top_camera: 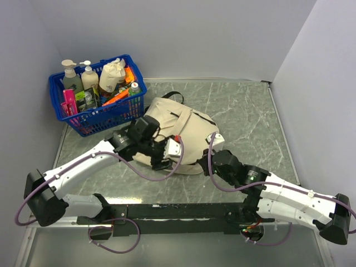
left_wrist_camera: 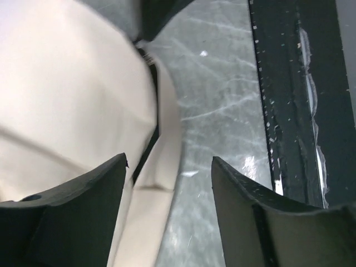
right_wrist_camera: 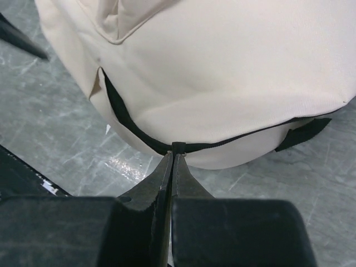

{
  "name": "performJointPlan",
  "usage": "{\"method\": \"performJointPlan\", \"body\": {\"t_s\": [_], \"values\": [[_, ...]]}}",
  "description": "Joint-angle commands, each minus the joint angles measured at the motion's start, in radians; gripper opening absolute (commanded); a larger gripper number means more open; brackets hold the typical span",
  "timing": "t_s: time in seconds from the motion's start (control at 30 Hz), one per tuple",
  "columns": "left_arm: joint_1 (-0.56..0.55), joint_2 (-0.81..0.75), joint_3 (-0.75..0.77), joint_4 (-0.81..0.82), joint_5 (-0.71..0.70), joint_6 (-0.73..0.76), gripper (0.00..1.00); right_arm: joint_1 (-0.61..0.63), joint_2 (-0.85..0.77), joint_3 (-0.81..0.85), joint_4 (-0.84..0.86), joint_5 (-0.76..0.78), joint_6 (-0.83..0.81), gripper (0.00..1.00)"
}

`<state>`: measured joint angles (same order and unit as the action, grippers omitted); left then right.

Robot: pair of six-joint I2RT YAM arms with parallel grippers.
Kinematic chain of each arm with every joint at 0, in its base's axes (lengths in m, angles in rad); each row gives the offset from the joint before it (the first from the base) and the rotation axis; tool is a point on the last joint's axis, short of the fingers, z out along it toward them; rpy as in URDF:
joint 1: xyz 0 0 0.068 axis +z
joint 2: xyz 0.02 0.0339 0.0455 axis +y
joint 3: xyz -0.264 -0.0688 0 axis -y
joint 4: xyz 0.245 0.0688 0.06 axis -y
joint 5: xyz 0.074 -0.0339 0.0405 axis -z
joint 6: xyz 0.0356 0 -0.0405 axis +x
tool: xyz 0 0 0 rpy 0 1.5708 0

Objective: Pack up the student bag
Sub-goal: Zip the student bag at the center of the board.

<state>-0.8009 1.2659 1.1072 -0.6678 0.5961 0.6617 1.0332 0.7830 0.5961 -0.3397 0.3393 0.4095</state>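
The backpack point(top_camera: 186, 125) lies mid-table point(top_camera: 250, 117), its long axis far-to-near and its handle point(top_camera: 176, 95) pointing away from the arms, with the left gripper point(left_wrist_camera: 169, 161) spread apart at its near edge and the right gripper point(right_wrist_camera: 175, 158) pinched together on its black zipper trim point(right_wrist_camera: 125, 123).

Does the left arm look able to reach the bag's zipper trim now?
Likely yes: the left end effector hangs open just above the zipper trim of the student bag, with nothing between them.

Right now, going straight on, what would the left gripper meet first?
Probably the student bag: its cream edge lies between the open jaws of the left gripper, with table just beside; depth unclear.
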Motion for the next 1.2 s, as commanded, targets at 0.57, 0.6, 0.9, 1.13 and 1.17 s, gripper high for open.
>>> {"method": "performJointPlan", "body": {"t_s": [0.57, 0.6, 0.9, 1.13, 1.17], "values": [[-0.168, 0.205, -0.170, 0.642, -0.260, -0.206, 0.47, -0.165, -0.102, -0.094, 0.165, -0.190, 0.009, 0.00], [-0.188, 0.210, -0.173, 0.642, -0.260, -0.197, 0.43, -0.168, -0.103, -0.096, 0.163, -0.192, 0.009, 0.00], [-0.250, 0.201, -0.170, 0.585, -0.200, -0.194, 0.37, -0.212, -0.094, -0.096, 0.172, -0.224, 0.002, 0.00], [-0.254, 0.164, -0.187, 0.610, -0.271, -0.192, 0.42, -0.217, -0.073, -0.094, 0.185, -0.238, 0.006, 0.00], [-0.254, 0.164, -0.190, 0.608, -0.263, -0.194, 0.41, -0.217, -0.073, -0.094, 0.185, -0.240, 0.009, 0.00]]}}
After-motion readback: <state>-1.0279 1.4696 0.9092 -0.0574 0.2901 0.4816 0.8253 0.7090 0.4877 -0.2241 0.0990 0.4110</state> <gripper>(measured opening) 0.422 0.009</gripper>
